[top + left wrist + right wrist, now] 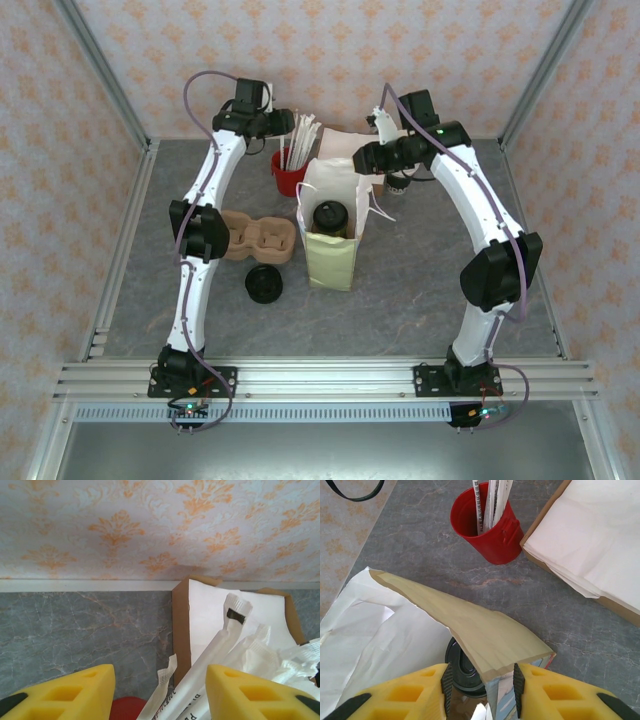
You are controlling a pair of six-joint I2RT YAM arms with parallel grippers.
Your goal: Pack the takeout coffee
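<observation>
Takeout coffee (pixel 330 218): seated inside paper bag (pixel 330 262). Bag rim is straddled by right pincer (pixel 481 681); left pincer (pixel 160 682) is seen open above straws (pixel 217 652).

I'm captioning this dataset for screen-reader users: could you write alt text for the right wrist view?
The yellow fingers of the right gripper straddle the rim of an open paper bag, with the black lid of the takeout coffee showing inside just below. Beyond, on the grey marbled table, stand a red cup of wrapped straws and a cardboard tray of white napkins.
</observation>
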